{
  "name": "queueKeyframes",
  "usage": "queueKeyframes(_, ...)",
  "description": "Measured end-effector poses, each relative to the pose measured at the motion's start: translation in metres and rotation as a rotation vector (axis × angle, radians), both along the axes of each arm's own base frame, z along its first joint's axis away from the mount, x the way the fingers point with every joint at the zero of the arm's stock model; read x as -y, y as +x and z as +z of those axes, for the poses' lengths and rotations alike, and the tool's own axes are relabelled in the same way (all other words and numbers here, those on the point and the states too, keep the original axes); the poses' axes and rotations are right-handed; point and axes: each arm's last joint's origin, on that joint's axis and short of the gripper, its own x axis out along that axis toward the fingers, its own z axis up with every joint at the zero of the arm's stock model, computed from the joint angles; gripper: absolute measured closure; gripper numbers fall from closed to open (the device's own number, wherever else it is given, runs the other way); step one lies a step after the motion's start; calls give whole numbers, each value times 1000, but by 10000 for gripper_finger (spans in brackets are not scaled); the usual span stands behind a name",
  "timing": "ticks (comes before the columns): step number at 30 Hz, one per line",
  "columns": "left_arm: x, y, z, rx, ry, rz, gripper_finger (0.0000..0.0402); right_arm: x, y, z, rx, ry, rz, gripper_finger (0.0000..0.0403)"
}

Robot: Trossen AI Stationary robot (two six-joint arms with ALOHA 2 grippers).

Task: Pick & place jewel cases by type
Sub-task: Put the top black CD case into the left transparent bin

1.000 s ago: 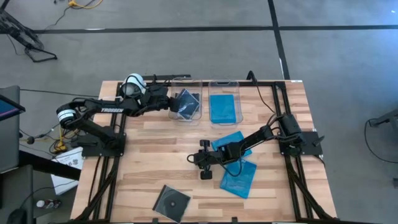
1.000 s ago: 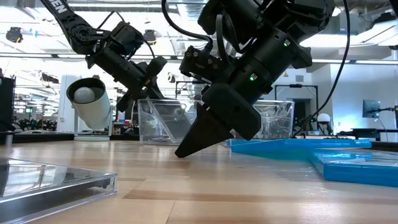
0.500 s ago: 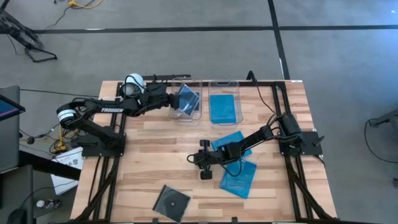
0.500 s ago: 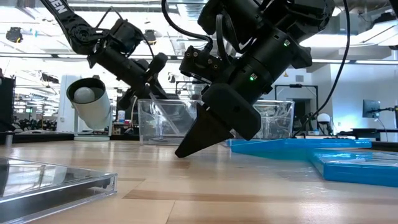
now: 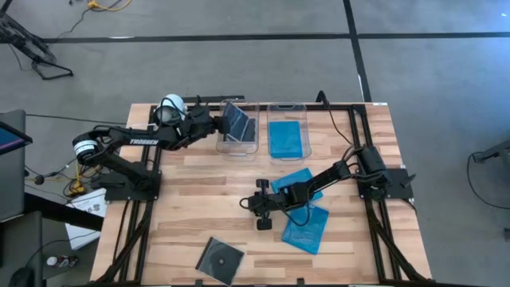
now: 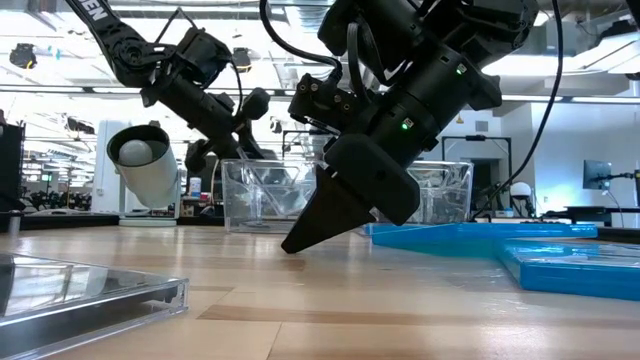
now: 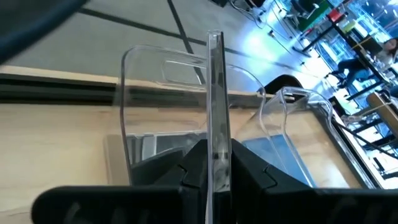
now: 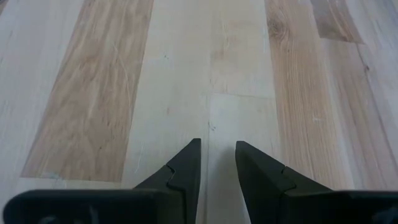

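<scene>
The left gripper (image 5: 213, 126) is reaching across the far left of the wooden table (image 5: 199, 183), its fingers (image 7: 245, 165) clamped on the edge of a clear jewel case (image 7: 216, 106). It is holding that case upright on edge over the left clear tub (image 5: 239, 142), which is sitting at the far side of the table; the low view is showing the case tilted inside the tub's walls (image 6: 262, 195). Just to the right, a second clear tub (image 5: 287, 112) is holding a blue jewel case (image 5: 286, 137) lying flat in it.

Nearer the middle, the right gripper (image 5: 264, 209) is pointing down at bare wood, its fingers (image 8: 184, 168) standing a little apart with nothing between them. Just right of it, two more blue jewel cases are lying on the table: one (image 5: 304, 178) partly under the right arm, the other (image 5: 304, 230) nearer the front edge.

At the near left edge, a clear and black jewel case with an empty disc (image 5: 220, 259) tray is lying flat, well apart from both grippers.
</scene>
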Motion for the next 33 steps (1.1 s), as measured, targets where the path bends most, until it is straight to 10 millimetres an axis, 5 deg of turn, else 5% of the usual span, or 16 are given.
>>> queueKeyframes(22,5,1,-4,-40,-13,18,303,0,0,0,2,17,-19,308)
queueKeyframes(33,4,-1,-6,-93,12,52,303,0,0,0,2,17,-19,308)
